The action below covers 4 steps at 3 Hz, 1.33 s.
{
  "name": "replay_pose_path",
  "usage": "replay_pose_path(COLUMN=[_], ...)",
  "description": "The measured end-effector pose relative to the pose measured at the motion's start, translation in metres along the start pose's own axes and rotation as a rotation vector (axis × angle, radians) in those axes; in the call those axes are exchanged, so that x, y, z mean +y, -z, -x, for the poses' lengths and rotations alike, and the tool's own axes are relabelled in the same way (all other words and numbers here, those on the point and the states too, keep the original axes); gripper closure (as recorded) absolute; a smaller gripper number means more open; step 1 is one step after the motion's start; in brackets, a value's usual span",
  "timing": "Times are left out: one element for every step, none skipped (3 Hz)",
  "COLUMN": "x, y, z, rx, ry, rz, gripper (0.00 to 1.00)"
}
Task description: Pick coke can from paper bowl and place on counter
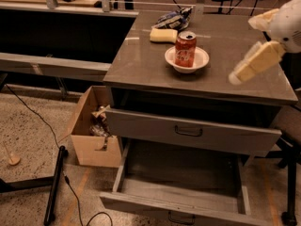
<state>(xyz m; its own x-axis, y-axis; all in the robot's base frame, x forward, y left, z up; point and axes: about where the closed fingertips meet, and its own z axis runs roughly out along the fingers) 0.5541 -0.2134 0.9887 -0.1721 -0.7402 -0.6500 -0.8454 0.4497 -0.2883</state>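
The red-orange coke can [185, 49] stands upright in the white paper bowl [202, 60] on the middle of the grey-brown counter [141, 55]. My gripper [242, 51] hangs at the right, over the counter's right part, to the right of the bowl and apart from it. Its cream fingers [256, 62] are spread apart with nothing between them, pointing left towards the can.
A yellow sponge [163, 35] and a crumpled snack bag [174, 19] lie behind the bowl. Two drawers [193, 133] below the counter stand pulled out, the bottom one [178, 192] furthest. An open cardboard box [91, 126] sits on the floor to the left, with cables nearby.
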Motion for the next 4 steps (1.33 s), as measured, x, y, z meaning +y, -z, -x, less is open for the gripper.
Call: replay_pose_path(x=[-0.038,-0.073,-0.084,-0.079], y=[-0.039,-0.078,-0.083,-0.087], z=[0.023,0.038,0.04,0.039], rx=[-0.245,-0.408,-0.427,-0.416], ry=[-0.105,-0.199,-0.216,-0.225], rz=[-0.031,-0.077,-0.112,-0.108], gripper=[0.0,0.0,0.0,0.0])
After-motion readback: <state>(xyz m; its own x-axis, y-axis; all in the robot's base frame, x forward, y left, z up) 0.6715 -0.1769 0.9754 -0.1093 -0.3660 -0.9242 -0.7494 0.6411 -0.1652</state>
